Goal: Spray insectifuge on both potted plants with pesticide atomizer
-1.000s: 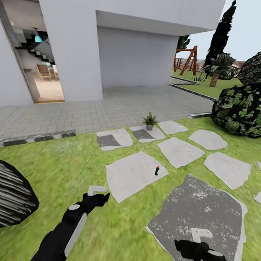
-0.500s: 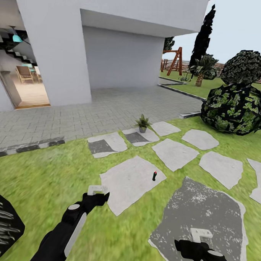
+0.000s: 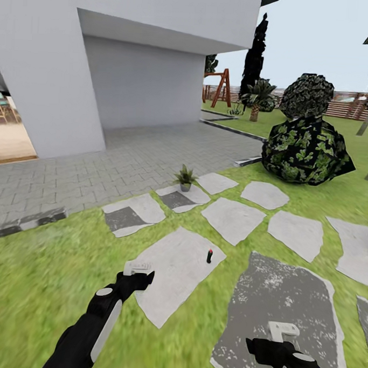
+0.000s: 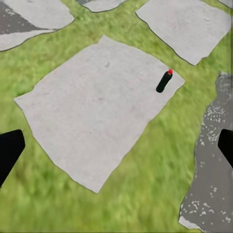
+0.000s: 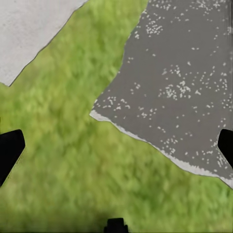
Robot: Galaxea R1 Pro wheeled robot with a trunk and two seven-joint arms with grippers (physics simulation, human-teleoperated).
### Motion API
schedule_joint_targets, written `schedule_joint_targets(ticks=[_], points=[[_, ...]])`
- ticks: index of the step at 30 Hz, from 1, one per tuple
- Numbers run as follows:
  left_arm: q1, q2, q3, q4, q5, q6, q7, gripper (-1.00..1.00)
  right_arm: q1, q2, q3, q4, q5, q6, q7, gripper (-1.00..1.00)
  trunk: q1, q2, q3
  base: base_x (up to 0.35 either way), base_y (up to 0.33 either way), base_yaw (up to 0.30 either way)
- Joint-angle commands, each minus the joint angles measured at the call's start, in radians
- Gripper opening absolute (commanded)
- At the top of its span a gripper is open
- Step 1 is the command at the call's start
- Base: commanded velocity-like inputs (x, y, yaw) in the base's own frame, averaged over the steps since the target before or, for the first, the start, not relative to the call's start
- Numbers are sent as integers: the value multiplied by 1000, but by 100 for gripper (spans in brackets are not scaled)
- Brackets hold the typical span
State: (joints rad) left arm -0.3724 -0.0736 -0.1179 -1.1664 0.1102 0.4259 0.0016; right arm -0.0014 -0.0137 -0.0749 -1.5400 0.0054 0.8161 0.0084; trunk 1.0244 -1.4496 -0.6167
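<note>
The pesticide atomizer (image 3: 209, 256) stands upright near the edge of a pale stepping stone (image 3: 168, 269) in the garden lawn; it is a small dark bottle with a red top. In the left wrist view the atomizer (image 4: 164, 81) stands well ahead of my open left gripper (image 4: 116, 150). One potted plant (image 3: 185, 177), a low green rosette in a grey pot, sits on a farther stone near the paving. My left gripper (image 3: 138, 276) hangs over the near part of the atomizer's stone. My right gripper (image 3: 279, 340) is open over grass and a dark stone (image 5: 184, 73), holding nothing.
A big dark round bush (image 3: 307, 150) stands at the right behind the stones. Grey paving (image 3: 126, 159) and a white house wall (image 3: 50, 63) lie to the left and ahead. A brown fence (image 3: 350, 109) and a swing frame (image 3: 221, 86) close the far side.
The whole view has swung to the right, so the house, stones, plant and atomizer have slid left in the picture. Both arms keep the same pose.
</note>
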Motion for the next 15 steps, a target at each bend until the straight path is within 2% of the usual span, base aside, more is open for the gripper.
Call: schedule_joint_targets(ticks=[1, 15], points=[[-1, 0, 0, -1, 10, 5, 0, 100, 0, 0, 0, -2, 1, 5, 1, 100, 1, 0, 0, 296, 236, -264], [0, 0, 0, -1, 10, 5, 0, 100, 0, 0, 0, -2, 1, 5, 1, 100, 1, 0, 12, 296, 237, -264]])
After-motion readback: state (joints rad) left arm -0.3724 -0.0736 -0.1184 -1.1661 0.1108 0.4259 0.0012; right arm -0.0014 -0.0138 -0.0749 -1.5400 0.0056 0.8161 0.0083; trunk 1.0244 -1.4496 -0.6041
